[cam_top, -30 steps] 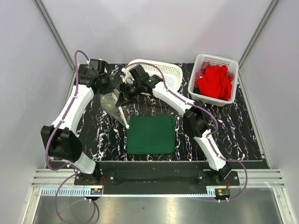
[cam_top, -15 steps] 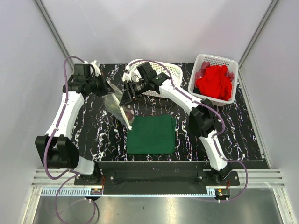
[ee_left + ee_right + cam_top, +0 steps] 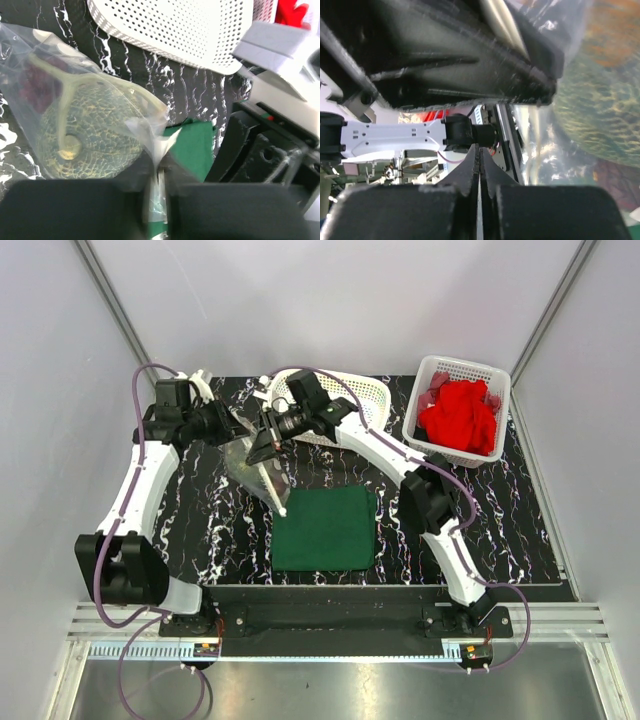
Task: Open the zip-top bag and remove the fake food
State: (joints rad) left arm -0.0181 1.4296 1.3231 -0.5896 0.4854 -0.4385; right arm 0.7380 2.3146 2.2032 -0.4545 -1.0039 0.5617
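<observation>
clear zip-top bag (image 3: 100, 100) in left pincer (image 3: 156, 192)

Both arms reach forward, the left gripper (image 3: 232, 429) and right gripper (image 3: 263, 443) facing each other closely, jaws pinched together

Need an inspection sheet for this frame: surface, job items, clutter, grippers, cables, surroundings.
Surface: black marbled table.
Job's things: zip-top bag held by the left gripper; fake food inside, a green ball and a dark red piece.
Clutter: green cloth; white basket behind the bag; second basket holding a red cloth.
Grippers: left gripper shut on bag film; right gripper shut on nothing.
Cables: purple cables along both arms, no snag seen.
Surroundings: grey walls; cluttered room with equipment beyond the table.
</observation>
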